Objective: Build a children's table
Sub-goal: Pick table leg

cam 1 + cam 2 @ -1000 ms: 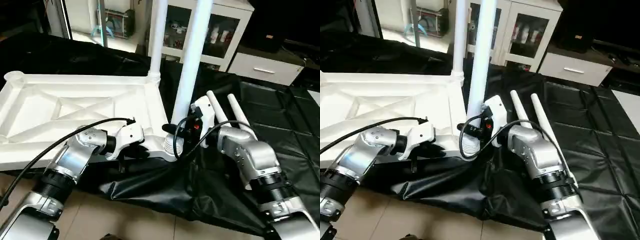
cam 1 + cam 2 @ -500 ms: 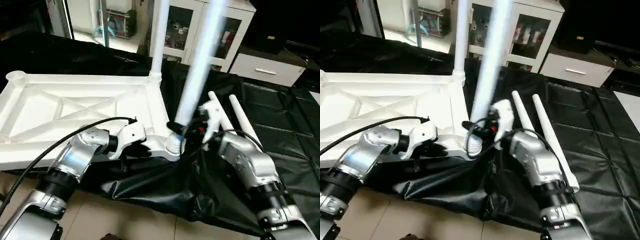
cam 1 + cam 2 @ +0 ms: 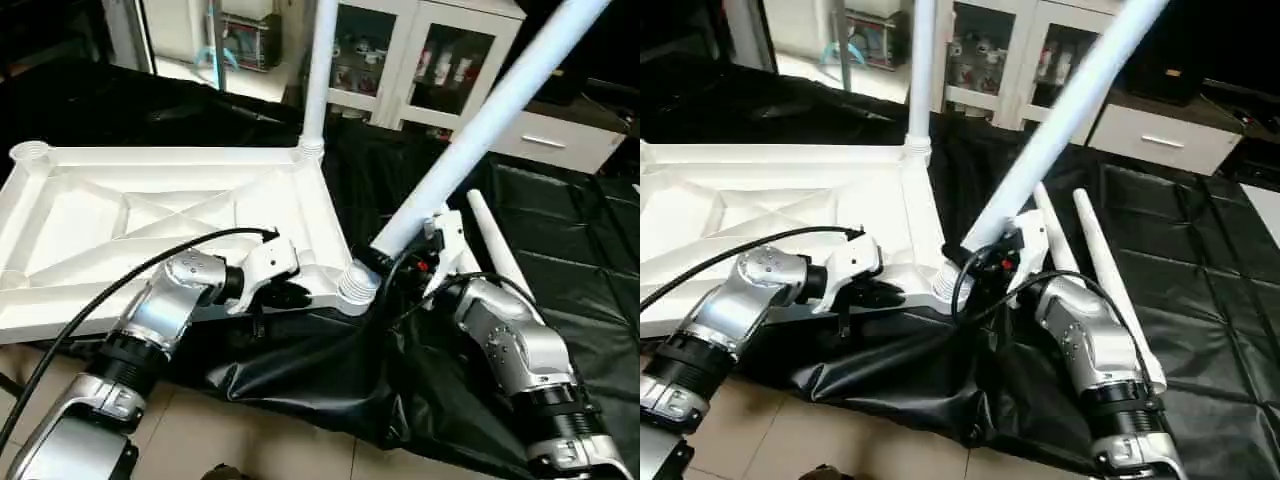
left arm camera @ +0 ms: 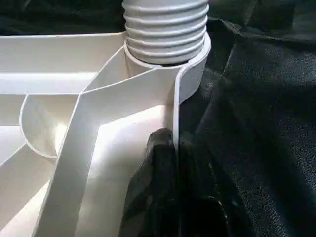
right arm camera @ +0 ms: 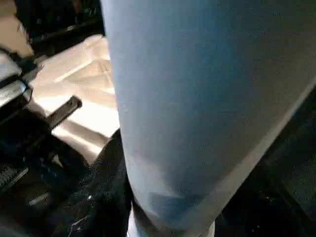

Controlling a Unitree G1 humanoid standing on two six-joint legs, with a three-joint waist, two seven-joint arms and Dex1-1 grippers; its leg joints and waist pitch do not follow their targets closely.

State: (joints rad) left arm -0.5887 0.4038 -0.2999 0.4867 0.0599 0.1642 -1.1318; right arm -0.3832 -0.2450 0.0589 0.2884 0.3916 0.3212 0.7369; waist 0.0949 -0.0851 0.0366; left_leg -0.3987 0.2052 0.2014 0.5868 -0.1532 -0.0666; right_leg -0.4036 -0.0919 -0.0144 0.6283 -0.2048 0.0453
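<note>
One leg [image 3: 318,70] is standing in the upturned table top's [image 3: 150,215] far socket; I'm clamping the rim with my left gripper [image 3: 290,295], slanting the second leg [image 3: 480,120] at the near socket [image 3: 357,285] in my right gripper [image 3: 385,262], two spare legs [image 3: 495,255] still lying beside.

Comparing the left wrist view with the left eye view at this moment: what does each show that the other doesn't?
Left wrist view alone: a close-up of the tabletop's inner ribs around the corner socket. Left eye view alone: the right gripper holding the tilted leg, an upright leg, a loose leg, the cabinet. Shared: the tabletop, black sheet.
</note>
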